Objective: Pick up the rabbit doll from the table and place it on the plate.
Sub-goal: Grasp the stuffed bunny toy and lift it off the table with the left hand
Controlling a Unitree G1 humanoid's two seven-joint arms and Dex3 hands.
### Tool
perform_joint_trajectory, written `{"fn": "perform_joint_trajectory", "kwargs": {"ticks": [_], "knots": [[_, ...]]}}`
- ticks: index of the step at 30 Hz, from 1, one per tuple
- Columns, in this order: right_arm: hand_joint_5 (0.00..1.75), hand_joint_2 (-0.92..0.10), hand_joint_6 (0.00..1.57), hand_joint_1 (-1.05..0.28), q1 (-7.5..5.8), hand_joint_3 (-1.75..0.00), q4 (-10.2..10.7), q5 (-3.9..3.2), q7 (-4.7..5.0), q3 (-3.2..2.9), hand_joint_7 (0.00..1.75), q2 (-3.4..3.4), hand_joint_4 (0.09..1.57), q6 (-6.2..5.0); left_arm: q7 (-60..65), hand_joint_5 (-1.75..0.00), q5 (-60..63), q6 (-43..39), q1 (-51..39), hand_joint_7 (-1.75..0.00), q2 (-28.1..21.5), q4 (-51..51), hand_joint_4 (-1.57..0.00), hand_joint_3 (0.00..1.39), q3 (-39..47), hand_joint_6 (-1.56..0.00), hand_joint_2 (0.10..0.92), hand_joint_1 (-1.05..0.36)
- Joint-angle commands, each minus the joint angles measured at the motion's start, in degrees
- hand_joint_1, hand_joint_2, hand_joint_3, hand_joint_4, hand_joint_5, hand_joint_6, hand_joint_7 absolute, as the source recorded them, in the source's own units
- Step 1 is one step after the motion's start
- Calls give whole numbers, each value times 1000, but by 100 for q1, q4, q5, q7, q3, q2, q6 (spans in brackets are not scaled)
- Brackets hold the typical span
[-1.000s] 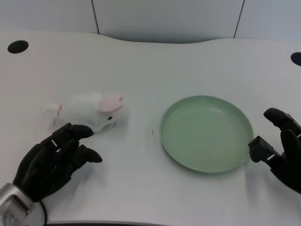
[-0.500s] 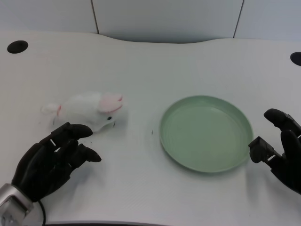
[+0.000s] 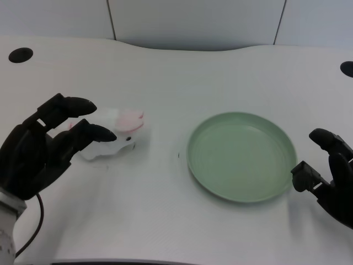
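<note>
From my seat I see the left hand point(image 3: 41, 146) at the left side of the white table point(image 3: 176, 72), its black fingers point(image 3: 74, 105) spread apart and reaching out over the near end of the rabbit doll point(image 3: 118, 135). The hand is released and holds nothing: one finger stretches above the doll's back, another lies across its front side, and I cannot tell whether either tip actually touches the plush. The doll lies on its side on the tabletop, white with a pink ear patch, its head end pointing right toward the plate point(image 3: 241, 157); its rear half is hidden behind the fingers. The plate is pale green and round, and it sits flat on the table well to the right of the doll, with bare table between them. Nothing lies on the plate. A thin black cable point(image 3: 34, 226) loops down from the left wrist near the picture's lower left corner. At the far left edge of the table there is a dark round hole point(image 3: 21, 54), and a matching one point(image 3: 347, 68) shows partly at the far right edge. Behind the table stands a pale panelled wall point(image 3: 193, 22).
</note>
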State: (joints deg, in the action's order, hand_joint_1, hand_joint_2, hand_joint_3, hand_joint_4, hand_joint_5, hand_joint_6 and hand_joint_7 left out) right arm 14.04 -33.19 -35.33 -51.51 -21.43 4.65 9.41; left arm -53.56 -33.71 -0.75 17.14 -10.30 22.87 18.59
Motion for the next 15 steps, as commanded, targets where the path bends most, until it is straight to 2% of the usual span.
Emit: {"fn": "perform_joint_trajectory", "kwargs": {"ticks": [1,3,5,8,11,13,14,15], "knots": [[1746,-921,650,-655,45,-157,-37,-35,-13,-21,1358,85,612,-47,169,-802,718,-1360,358,-470,-279,297,-319,127,-38,-495,921,-565],[1746,-921,644,-654,44,-168,-30,-19,16,-14,1386,76,622,-51,429,-423,1561,-2772,587,-179,-475,686,-449,129,-168,-559,921,-609],[1746,-921,640,-652,42,-170,-29,-9,24,-11,1391,69,624,-49,728,-214,2241,-3871,914,-56,-675,1214,-463,55,-281,-552,911,-609],[1746,-921,662,-653,41,-143,-21,-21,54,-20,1347,62,635,4,1165,-117,2825,-4775,1238,-8,-835,1848,-456,16,-393,-525,900,-635],[1746,-921,672,-653,29,-147,-32,-24,13,-16,1347,56,634,-9,2390,-43,4142,-5584,1760,-1,-1185,2704,-365,17,-708,-416,917,-732],[1746,-921,671,-653,28,-150,-33,-25,8,-15,1351,55,633,-11,2883,-32,4506,-5891,1920,0,-1299,3082,-352,18,-865,-400,920,-748],[1746,-921,670,-653,3,-151,9,-27,25,-8,1353,41,633,0,3600,-29,5152,-5820,2199,0,-1424,3311,-350,18,-1152,-397,921,-750],[1746,-921,672,-656,-20,-151,49,-28,34,-1,1362,28,638,3,4246,-11,5712,-5728,2437,0,-1534,3497,-259,28,-1426,-311,921,-829]]}}
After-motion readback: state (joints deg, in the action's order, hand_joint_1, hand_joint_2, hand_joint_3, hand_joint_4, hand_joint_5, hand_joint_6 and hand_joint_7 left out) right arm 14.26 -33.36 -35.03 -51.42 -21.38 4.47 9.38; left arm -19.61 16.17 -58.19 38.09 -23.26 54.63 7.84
